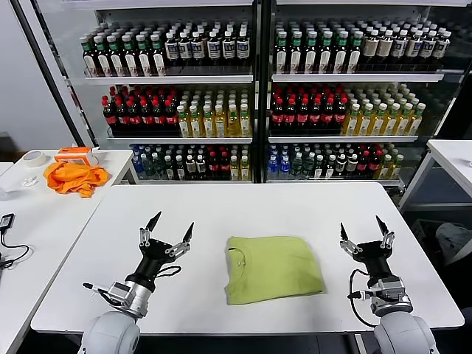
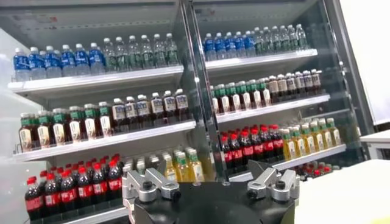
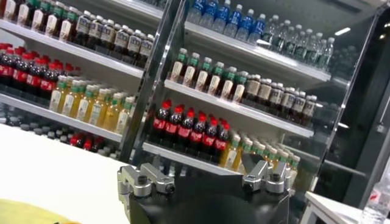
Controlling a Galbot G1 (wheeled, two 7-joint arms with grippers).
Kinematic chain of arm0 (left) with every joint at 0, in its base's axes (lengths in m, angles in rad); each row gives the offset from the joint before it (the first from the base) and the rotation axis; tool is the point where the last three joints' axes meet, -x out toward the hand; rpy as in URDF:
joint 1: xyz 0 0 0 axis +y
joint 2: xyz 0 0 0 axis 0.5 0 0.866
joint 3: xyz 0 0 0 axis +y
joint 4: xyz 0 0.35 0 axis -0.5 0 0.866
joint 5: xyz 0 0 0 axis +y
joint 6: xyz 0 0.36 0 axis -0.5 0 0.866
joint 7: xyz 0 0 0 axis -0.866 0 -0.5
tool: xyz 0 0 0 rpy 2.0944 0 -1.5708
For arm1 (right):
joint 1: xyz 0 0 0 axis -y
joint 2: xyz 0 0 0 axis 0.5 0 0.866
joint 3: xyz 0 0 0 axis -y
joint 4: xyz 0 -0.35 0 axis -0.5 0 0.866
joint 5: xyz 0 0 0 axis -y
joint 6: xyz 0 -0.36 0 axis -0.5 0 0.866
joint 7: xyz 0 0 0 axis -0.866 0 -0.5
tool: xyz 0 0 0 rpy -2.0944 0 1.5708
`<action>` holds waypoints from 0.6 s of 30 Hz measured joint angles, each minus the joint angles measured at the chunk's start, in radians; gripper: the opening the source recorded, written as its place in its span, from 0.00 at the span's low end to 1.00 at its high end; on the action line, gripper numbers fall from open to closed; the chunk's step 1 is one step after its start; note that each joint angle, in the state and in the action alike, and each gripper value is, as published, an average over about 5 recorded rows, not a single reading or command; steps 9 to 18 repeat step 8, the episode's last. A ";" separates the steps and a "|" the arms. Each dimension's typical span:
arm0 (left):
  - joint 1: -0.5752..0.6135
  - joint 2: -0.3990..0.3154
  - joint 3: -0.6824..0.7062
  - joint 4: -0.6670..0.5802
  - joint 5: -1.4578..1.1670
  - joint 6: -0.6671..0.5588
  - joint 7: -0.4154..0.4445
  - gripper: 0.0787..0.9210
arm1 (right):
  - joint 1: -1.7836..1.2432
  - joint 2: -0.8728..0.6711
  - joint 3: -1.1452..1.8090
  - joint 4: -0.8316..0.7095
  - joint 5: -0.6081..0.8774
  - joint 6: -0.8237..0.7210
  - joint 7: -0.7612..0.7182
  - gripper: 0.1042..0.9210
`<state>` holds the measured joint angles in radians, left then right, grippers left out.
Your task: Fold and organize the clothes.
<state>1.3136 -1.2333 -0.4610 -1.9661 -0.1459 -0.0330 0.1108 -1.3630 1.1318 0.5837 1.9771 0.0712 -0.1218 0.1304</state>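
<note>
A light yellow-green T-shirt [image 1: 271,268] lies folded into a neat rectangle at the middle of the white table [image 1: 243,210], its round neck toward my left. My left gripper [image 1: 170,226] is open and empty, fingers pointing forward, just left of the shirt. My right gripper [image 1: 363,228] is open and empty, fingers forward, just right of it. Neither touches the fabric. A corner of the shirt shows in the right wrist view [image 3: 24,213]. The left wrist view shows that gripper's base [image 2: 210,204], shelves, the white table and a sliver of the shirt.
A glass-door cooler [image 1: 254,88] full of bottles stands behind the table. A side table at the left holds a bright orange cloth [image 1: 74,177], an orange-white box [image 1: 76,155] and a tape roll [image 1: 33,158]. Another white table [image 1: 451,158] stands at the right.
</note>
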 measured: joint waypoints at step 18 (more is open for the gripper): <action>-0.002 -0.002 -0.013 0.006 0.005 0.003 0.014 0.88 | 0.004 -0.001 -0.004 -0.012 -0.019 0.008 0.002 0.88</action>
